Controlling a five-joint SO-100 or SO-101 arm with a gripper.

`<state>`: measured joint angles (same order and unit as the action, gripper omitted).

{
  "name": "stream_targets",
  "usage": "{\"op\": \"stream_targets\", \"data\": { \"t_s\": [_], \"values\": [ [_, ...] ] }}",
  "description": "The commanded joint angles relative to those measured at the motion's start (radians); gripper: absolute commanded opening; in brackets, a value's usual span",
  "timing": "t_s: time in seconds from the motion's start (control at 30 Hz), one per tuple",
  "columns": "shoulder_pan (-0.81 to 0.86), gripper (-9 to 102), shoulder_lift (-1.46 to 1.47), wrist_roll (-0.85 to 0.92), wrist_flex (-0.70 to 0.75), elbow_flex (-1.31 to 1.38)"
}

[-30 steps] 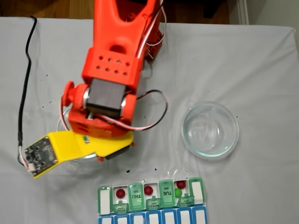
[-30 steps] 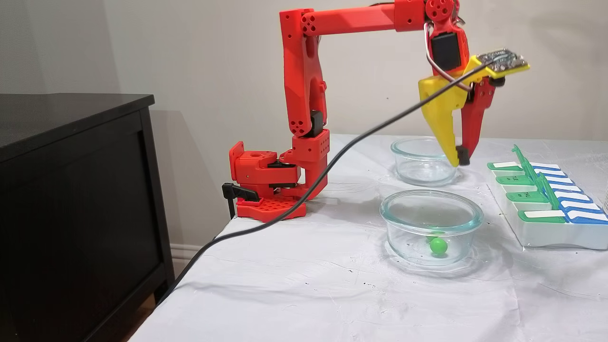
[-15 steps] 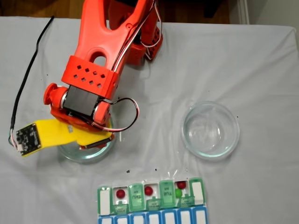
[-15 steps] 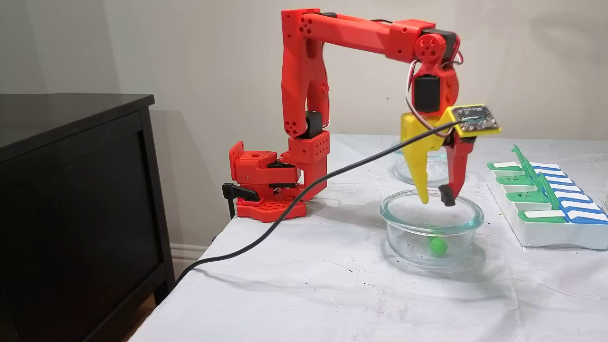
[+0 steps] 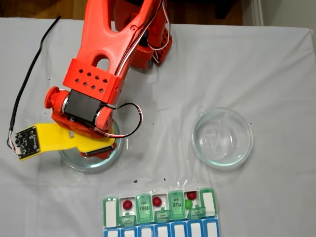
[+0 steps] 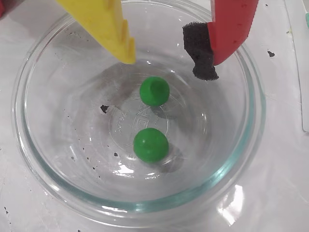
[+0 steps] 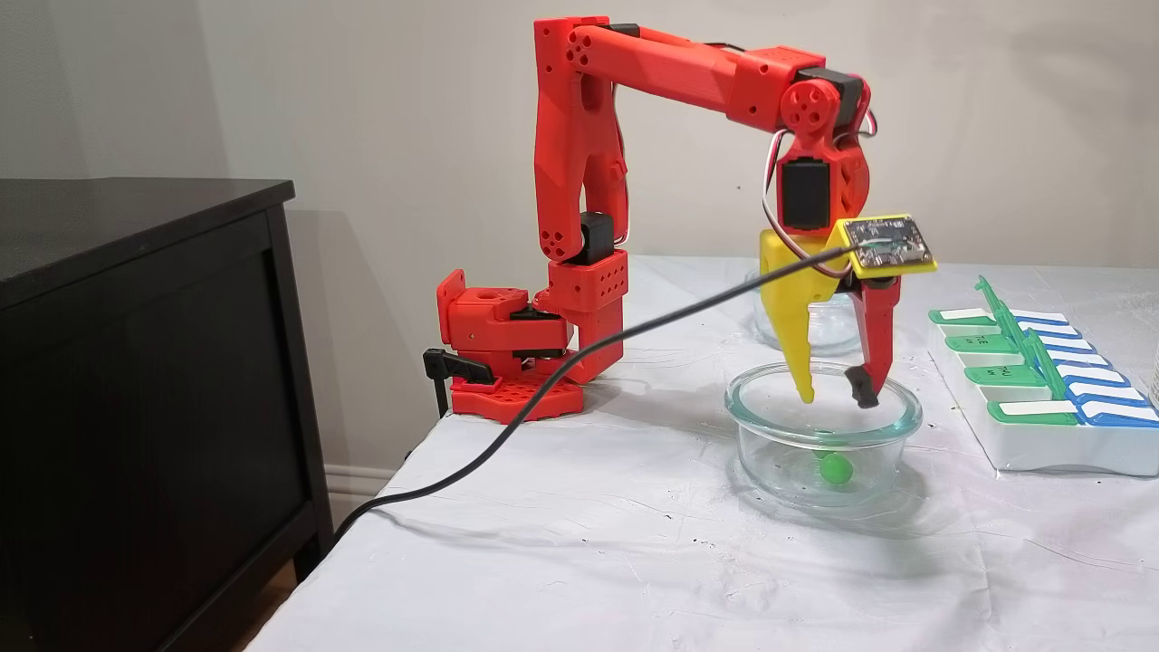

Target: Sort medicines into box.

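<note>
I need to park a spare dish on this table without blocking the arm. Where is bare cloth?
In a fixed view, bare cloth lies right of the empty glass dish, toward the table's right edge, and above that dish. It is crowded at the left dish, under the open gripper, and at the pill organizer.

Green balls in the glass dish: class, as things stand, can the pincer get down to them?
Probably yes. The pincer hangs open just above the dish, and the two green balls lie uncovered on its floor, nothing between.
</note>
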<state>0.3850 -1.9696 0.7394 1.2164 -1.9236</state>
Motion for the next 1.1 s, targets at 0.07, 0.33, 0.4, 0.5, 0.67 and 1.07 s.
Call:
{"op": "stream_targets", "data": {
  "t_s": [0.07,0.33,0.4,0.5,0.67,1.07],
  "values": [
    [0.012,22,-0.044,0.026,-0.017,0.0],
    [0.005,22,-0.005,0.025,-0.061,-0.017],
    [0.003,22,0.006,0.025,-0.063,-0.017],
    [0.002,21,0.009,0.025,-0.063,-0.017],
    [-0.006,22,0.006,0.02,-0.086,-0.044],
    [-0.018,20,0.052,-0.014,-0.15,-0.061]
  ]
}}
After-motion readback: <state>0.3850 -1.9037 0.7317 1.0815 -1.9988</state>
